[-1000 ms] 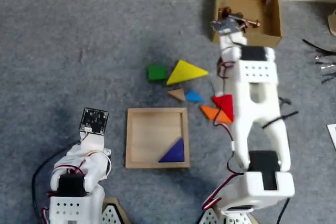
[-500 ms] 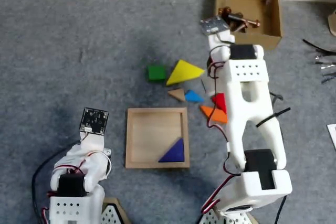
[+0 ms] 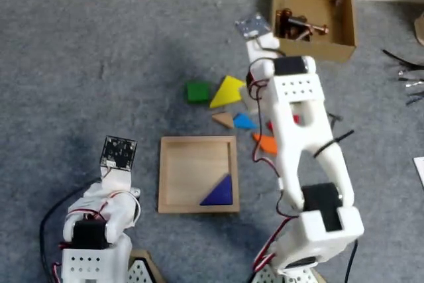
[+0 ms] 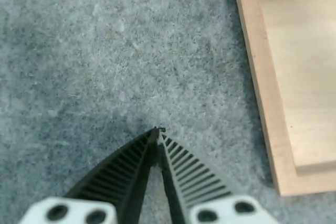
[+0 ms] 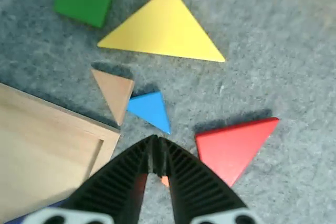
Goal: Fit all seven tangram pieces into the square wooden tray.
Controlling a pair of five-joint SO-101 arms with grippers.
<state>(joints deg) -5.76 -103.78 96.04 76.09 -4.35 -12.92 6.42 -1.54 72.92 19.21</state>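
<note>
1. Square wooden tray [image 3: 197,140]: lies flat on the grey carpeted tabletop [image 3: 99,51], between the two arms and nearer their bases than the loose pieces.
2. Dark blue triangle piece [image 3: 220,192]: lies flat inside the tray, in the corner nearest the right arm's base.
3. Green square piece [image 3: 197,91]: on the tabletop beyond the tray, just beside the yellow triangle.
4. Large yellow triangle piece [image 3: 228,91]: to the right of the green square; in the high view one corner runs under the right arm.
5. Small tan wooden triangle piece [image 3: 223,118]: between the yellow triangle and the tray's far right corner, with one tip pointing at the tray.
6. Small light blue triangle piece [image 3: 244,122]: just beside the tan triangle; whether they touch cannot be told.
7. Red triangle piece [image 5: 231,148]: to the right of the light blue triangle and apart from it.
8. Orange piece [image 3: 266,142]: just off the tray's far right corner, partly covered by the right arm; its shape cannot be told.
9. Right arm [image 3: 301,130]: stretched over the loose pieces. The right jaws are together and hold nothing, hanging above the gap between the light blue and red triangles.
10. Left arm [image 3: 99,220]: folded near its base, left of the tray. The left jaws are together and hold nothing, pointing at the tabletop just beside the tray's left rim.
11. Open brown cardboard box [image 3: 346,21]: at the far right of the tabletop, well apart from the tray, with copper-coloured objects inside.
</note>
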